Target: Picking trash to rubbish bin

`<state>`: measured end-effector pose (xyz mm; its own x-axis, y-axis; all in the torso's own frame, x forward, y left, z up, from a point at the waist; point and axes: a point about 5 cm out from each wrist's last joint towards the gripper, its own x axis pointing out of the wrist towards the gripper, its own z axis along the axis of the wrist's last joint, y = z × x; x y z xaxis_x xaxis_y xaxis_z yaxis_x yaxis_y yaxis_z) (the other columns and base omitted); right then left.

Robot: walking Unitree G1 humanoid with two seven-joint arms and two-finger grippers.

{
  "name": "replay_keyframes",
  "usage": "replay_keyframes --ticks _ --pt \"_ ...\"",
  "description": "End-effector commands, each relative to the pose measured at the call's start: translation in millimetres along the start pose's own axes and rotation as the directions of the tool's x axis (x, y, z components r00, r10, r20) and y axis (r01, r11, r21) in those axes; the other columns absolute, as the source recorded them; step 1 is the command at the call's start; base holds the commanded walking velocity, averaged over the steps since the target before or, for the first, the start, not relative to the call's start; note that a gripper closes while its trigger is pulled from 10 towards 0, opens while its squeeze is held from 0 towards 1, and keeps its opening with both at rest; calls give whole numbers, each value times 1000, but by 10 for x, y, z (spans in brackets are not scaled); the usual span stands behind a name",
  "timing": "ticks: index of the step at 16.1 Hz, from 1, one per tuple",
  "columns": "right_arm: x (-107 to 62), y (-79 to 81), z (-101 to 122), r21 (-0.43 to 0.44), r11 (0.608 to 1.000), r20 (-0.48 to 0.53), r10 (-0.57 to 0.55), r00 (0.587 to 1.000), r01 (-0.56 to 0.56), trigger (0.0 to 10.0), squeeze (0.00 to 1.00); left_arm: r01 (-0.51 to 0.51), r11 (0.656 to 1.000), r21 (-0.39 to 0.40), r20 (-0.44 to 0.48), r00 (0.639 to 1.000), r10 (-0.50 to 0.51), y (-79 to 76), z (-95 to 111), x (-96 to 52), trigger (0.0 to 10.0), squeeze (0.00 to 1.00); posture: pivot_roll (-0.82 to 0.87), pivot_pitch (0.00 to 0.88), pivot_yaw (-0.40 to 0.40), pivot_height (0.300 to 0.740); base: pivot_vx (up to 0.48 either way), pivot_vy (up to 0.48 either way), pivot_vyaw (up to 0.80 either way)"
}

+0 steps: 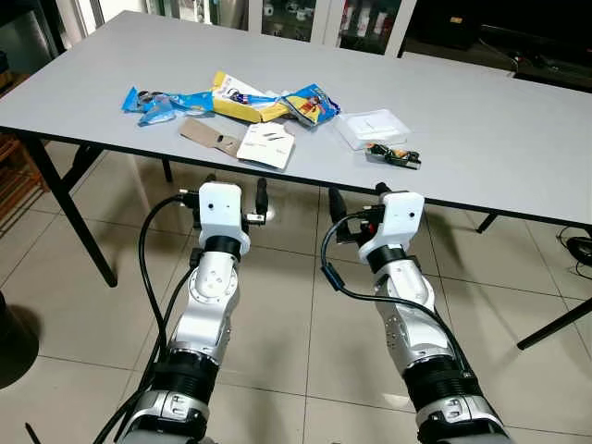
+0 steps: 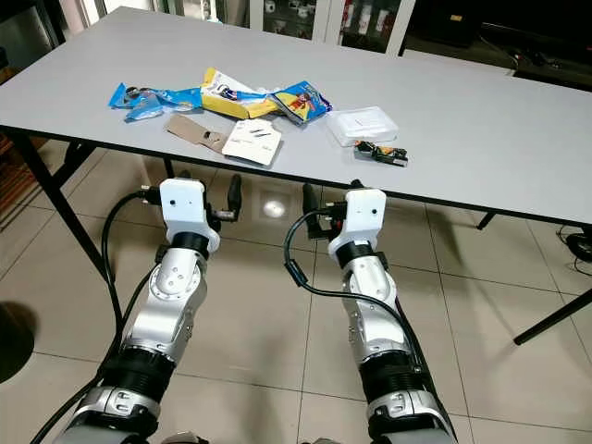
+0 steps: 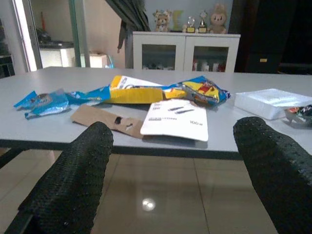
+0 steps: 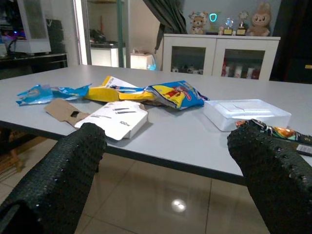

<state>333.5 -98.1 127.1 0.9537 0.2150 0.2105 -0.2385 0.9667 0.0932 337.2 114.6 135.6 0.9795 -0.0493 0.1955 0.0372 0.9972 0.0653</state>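
Observation:
Trash lies on the grey table [image 1: 481, 139]: a blue wrapper [image 1: 162, 102], a yellow packet [image 1: 242, 100], a blue-and-yellow snack bag [image 1: 312, 102], a brown cardboard piece [image 1: 205, 136], a white card [image 1: 266, 145], a clear plastic box [image 1: 372, 127] and a small dark wrapper [image 1: 393, 155]. My left gripper [image 1: 236, 185] is held just in front of the table's front edge, by the white card, open and holding nothing. My right gripper [image 1: 359, 192] sits beside it in front of the table, also open and holding nothing. In the wrist views the black fingers [image 3: 73, 180] [image 4: 273, 170] stand wide apart.
Black table legs [image 1: 74, 217] stand to the left over the tiled floor. A dark round object [image 1: 14, 342] rests on the floor at lower left. A diagonal table strut [image 1: 555, 324] and cables [image 1: 578, 250] are at the right. White glass-door cabinets [image 3: 185, 51] stand behind the table.

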Motion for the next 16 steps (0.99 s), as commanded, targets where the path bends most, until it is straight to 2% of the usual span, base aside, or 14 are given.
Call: replay_keyframes --ticks 1,11,12,15,16 --pt "-10 -25 21 -6 1000 4 -2 1000 2 10000 0 21 1000 1 -22 1000 -21 -46 -32 -19 10000 0 -28 0 -111 740 307 0 0" --pt "-58 -48 -48 15 999 -27 -29 999 30 10000 0 54 998 42 -13 998 -53 -52 39 -2 10000 0 -20 0 -101 740 428 0 0" --pt "-59 -75 -56 37 998 -31 -49 998 50 10000 0 58 997 43 -10 998 -57 -61 54 7 10000 0 -23 0 -98 740 465 0 0" --pt "-44 -108 -34 47 997 -26 -60 998 61 10000 0 64 997 40 -6 998 -64 -68 83 30 10000 0 -27 16 -97 740 470 0 -750" --pt "-42 -118 -20 23 998 -17 -61 998 62 10000 0 64 997 40 -8 998 -63 -67 87 37 10000 0 -26 22 -98 740 472 0 0"
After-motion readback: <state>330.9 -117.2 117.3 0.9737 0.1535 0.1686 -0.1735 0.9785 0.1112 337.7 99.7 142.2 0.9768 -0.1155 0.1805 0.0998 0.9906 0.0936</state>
